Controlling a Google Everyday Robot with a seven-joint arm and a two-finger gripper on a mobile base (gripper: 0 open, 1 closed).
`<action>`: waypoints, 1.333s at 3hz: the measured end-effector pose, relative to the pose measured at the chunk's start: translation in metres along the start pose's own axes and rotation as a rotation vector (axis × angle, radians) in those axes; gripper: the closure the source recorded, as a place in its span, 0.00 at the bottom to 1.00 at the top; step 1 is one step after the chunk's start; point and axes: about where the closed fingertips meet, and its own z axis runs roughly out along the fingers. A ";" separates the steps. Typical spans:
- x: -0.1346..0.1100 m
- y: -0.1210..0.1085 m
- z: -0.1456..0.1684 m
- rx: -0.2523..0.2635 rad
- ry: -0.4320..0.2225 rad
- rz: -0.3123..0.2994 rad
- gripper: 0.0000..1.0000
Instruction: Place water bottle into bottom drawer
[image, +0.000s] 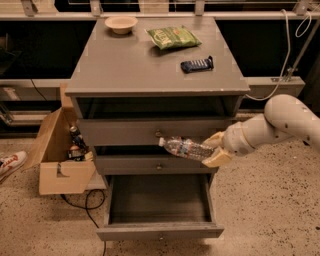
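Note:
The water bottle (184, 148) is clear crinkled plastic with a white cap pointing left. It lies almost level in the air in front of the two upper drawers. My gripper (214, 149) comes in from the right on a white arm and is shut on the bottle's base end. The bottom drawer (159, 232) is pulled out below, a wide shallow grey tray with nothing showing inside. The bottle hangs above the drawer's back right part.
On the cabinet top (125, 60) lie a tan bowl (121, 23), a green chip bag (173, 37) and a dark blue bar-shaped object (197, 64). An open cardboard box (57, 162) with items stands left of the cabinet. A shoe (10, 163) and a cable (85, 212) lie on the floor.

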 end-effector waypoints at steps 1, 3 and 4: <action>0.037 0.015 0.018 -0.010 -0.046 0.040 1.00; 0.134 0.037 0.088 -0.025 -0.003 0.194 1.00; 0.168 0.041 0.120 -0.028 0.017 0.259 1.00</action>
